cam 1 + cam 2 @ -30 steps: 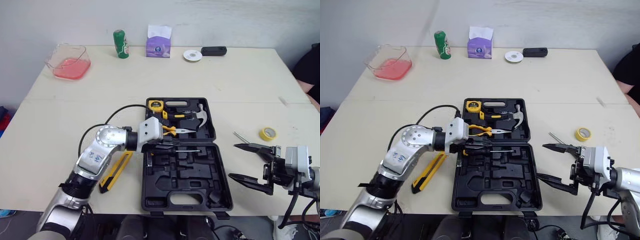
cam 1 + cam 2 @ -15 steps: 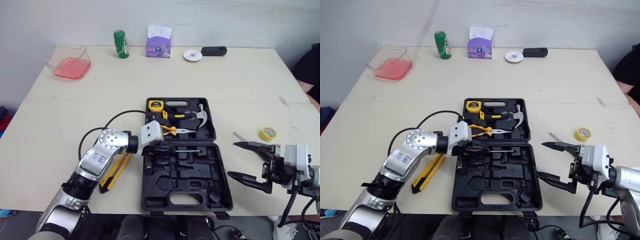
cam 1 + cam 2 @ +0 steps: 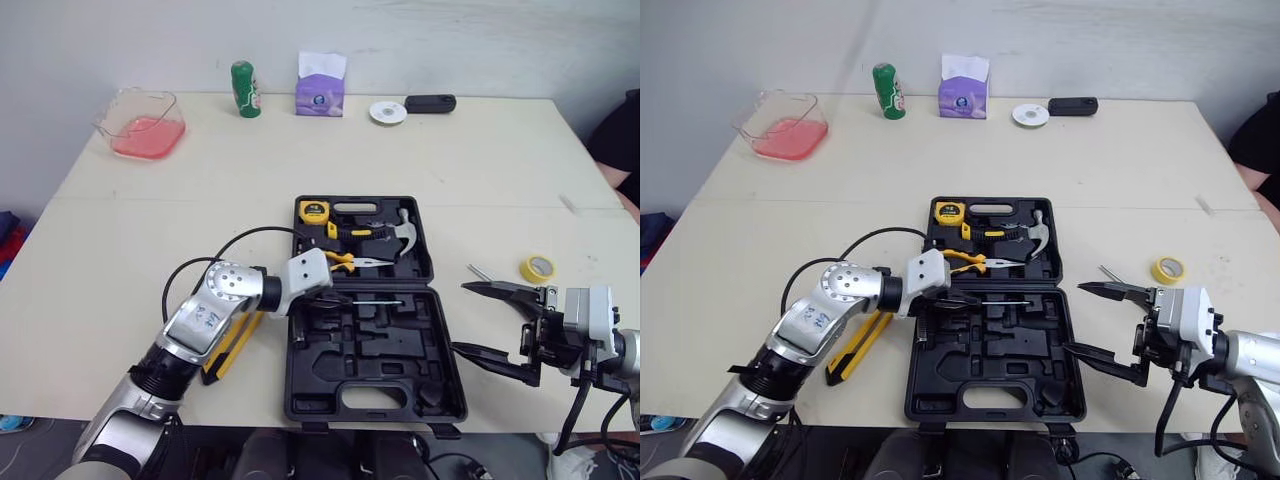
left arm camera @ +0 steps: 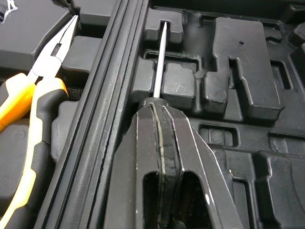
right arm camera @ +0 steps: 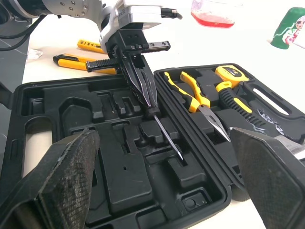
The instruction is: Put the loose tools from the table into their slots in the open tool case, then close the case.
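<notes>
tool case [image 3: 400, 340]: open, middle front of the table [image 3: 150, 230]; lid half holds pliers [image 3: 360, 262], hammer [image 3: 400, 228], tape measure [image 3: 314, 211]
screwdriver [image 3: 375, 301]: shaft in a slot by the hinge
left gripper [image 3: 338, 298]: fingers shut, empty, pressing down on the screwdriver
right gripper [image 3: 460, 318]: spread wide, empty, right of the case
utility knife [image 3: 228, 350]: loose left of the case, partly under the left arm
tape roll [image 3: 537, 268]: right of the case
</notes>
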